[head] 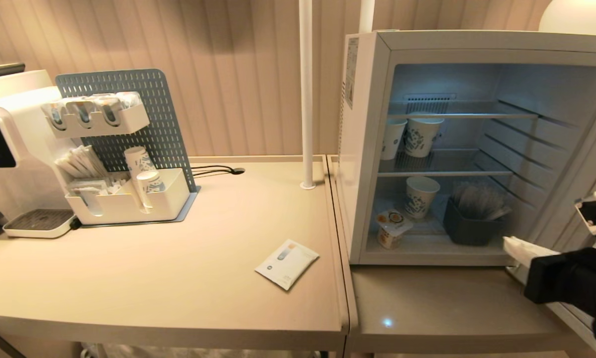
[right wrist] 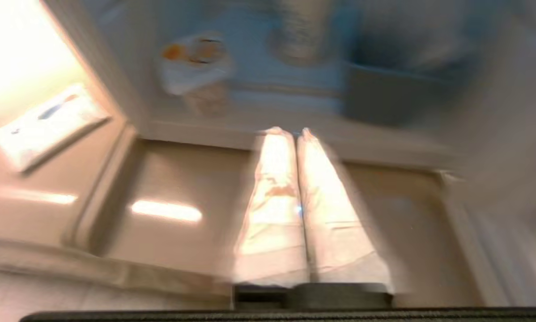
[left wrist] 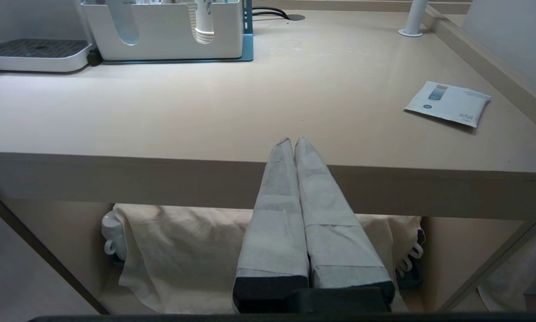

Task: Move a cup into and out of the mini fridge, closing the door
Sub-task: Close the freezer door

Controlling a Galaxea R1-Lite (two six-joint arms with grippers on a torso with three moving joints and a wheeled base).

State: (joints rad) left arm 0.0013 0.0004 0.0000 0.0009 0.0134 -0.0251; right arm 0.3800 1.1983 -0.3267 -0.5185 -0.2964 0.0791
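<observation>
cup (head: 392, 228) sits on mini fridge (head: 366, 149) floor, front left corner, beside a paper cup (head: 421, 196) and dark bin (head: 469, 226). fridge stands open, door itself not clearly seen. right gripper (head: 511, 244) at fridge's lower right front corner, fingers pressed together, empty. left gripper (left wrist: 293, 142) off the surface (head: 203, 248) front edge, fingers together, empty. sachet (head: 287, 263) near surface's right edge.

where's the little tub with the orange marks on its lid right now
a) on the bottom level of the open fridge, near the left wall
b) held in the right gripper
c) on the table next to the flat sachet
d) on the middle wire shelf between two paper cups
a: the cup stands on the bottom level of the mini fridge, near its left wall, while the right gripper is shut and empty outside.
</observation>
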